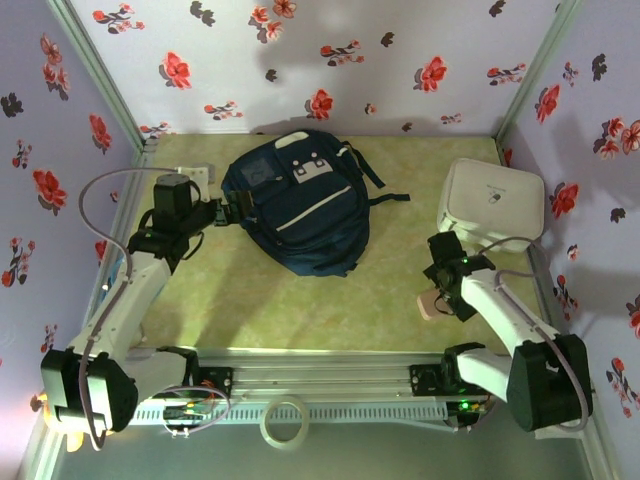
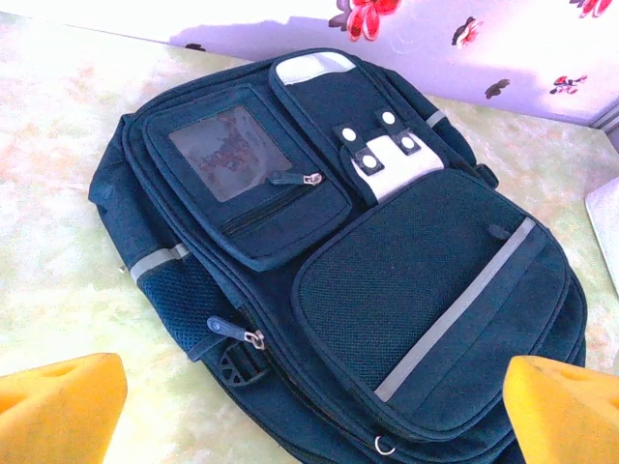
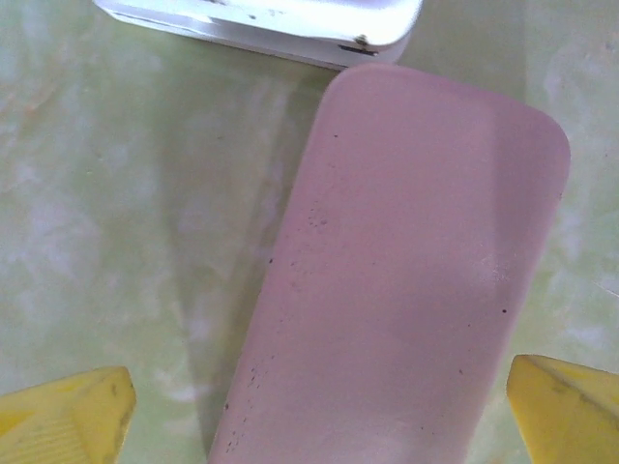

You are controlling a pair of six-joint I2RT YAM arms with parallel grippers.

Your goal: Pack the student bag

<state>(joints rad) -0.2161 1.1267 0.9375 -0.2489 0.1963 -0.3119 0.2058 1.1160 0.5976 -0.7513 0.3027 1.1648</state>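
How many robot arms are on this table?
2. The left arm reaches toward the bag; the right arm hangs over a pink block near the white box. None seem hidden.

The student bag (image 2: pixel 387 290) runs off the left wrist view's bottom edge, its lower end unseen. The print behind its pocket window (image 2: pixel 227 150) is too blurred to read. A white box (image 2: pixel 607 227) is a sliver at that view's right edge, and the left fingers (image 2: pixel 58 406) are cut off at the bottom corners. In the right wrist view the bottom edge cuts a pink slab (image 3: pixel 406 290), the top edge the box. From above, the right arm (image 1: pixel 500 320) hides most of that slab near the bench's (image 1: pixel 330 310) right edge. The left arm (image 1: pixel 130 290) covers part of a white object (image 1: pixel 197 176), too small to identify, by the far-left corner.
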